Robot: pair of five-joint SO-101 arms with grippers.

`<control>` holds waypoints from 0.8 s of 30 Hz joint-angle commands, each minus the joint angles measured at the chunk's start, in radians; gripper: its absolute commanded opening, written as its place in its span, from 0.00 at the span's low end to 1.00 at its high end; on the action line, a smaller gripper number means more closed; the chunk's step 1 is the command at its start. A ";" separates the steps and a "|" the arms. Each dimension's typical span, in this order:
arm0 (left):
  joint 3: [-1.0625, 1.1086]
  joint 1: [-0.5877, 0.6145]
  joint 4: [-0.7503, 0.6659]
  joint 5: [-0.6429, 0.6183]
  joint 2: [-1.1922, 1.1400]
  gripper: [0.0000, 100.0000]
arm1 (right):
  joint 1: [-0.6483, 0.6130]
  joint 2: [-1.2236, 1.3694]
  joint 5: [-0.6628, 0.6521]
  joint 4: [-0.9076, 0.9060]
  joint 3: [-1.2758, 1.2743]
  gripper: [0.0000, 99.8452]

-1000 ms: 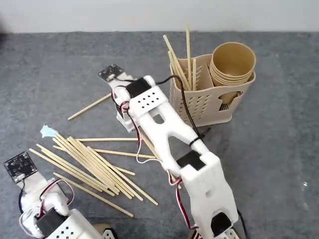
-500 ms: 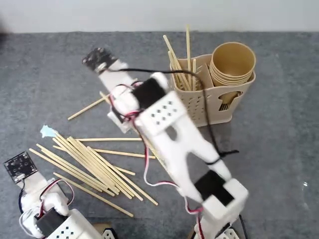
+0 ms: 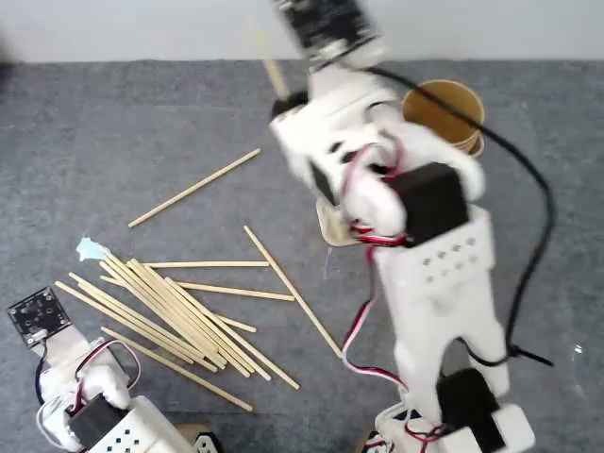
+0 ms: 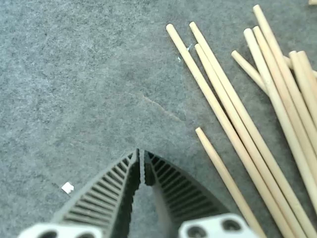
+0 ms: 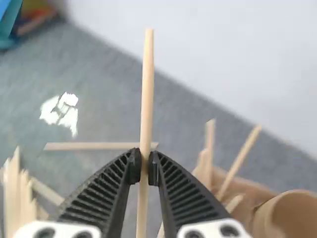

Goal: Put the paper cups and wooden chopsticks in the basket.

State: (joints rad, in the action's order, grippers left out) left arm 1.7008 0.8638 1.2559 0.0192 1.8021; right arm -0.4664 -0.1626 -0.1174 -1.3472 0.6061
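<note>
In the last second my right gripper (image 5: 143,162) has swung up off the table, clamped on one chopstick (image 5: 146,84), and is now high by the basket (image 3: 330,226) and cups (image 3: 444,106). I judge the drop comes next. My left gripper (image 4: 142,159) rests closed and empty beside the pile (image 3: 170,316).

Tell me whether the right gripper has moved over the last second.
Yes. In the high view the right gripper, shut on a chopstick, has risen from the table left of the basket and swung toward the far edge.
</note>
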 commanded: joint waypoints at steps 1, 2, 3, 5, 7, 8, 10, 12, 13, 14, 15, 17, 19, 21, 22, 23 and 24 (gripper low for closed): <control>-0.018 0.000 0.000 -0.008 0.017 0.01 | 0.082 -0.054 0.012 0.153 0.029 0.01; -0.018 0.000 0.000 -0.008 0.017 0.01 | 0.099 -0.054 0.012 0.196 0.029 0.01; -0.018 0.000 0.000 -0.008 0.017 0.01 | 0.114 -0.051 0.012 0.236 0.029 0.01; -0.018 0.000 0.000 -0.008 0.017 0.01 | 0.140 -0.048 0.026 0.312 0.008 0.01; -0.018 0.000 0.000 -0.008 0.017 0.01 | 0.162 -0.058 0.066 0.389 -0.051 0.01; -0.018 0.000 0.000 -0.008 0.017 0.01 | 0.171 -0.061 0.080 0.423 -0.086 0.01; -0.018 0.000 0.000 -0.008 0.017 0.01 | 0.185 -0.061 0.100 0.484 -0.147 0.01; -0.018 0.000 0.000 -0.008 0.017 0.01 | 0.211 -0.062 0.120 0.553 -0.218 0.01; -0.018 0.000 0.000 -0.008 0.017 0.01 | 0.223 -0.062 0.133 0.595 -0.253 0.01; -0.018 0.000 0.000 -0.008 0.017 0.01 | 0.236 -0.067 0.144 0.631 -0.285 0.01; -0.018 0.000 0.000 -0.008 0.017 0.01 | 0.248 -0.076 0.152 0.668 -0.324 0.01; -0.018 0.000 0.000 -0.008 0.017 0.01 | 0.260 -0.101 0.155 0.750 -0.419 0.01; -0.018 0.000 0.000 -0.008 0.017 0.01 | 0.263 -0.140 0.150 0.835 -0.526 0.01; -0.018 0.000 0.000 -0.008 0.017 0.01 | 0.265 -0.185 0.147 0.923 -0.635 0.01; -0.018 0.000 0.000 -0.008 0.017 0.01 | 0.265 -0.205 0.146 0.969 -0.690 0.01; -0.018 0.000 0.000 -0.008 0.017 0.01 | 0.265 -0.222 0.146 1.012 -0.743 0.01; -0.018 0.000 0.000 -0.008 0.017 0.01 | 0.265 -0.236 0.146 1.055 -0.793 0.01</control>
State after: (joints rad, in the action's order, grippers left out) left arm 1.7008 0.8638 1.2559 0.0192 1.8021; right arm -0.2117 -0.3130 0.0238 -0.4204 -0.0813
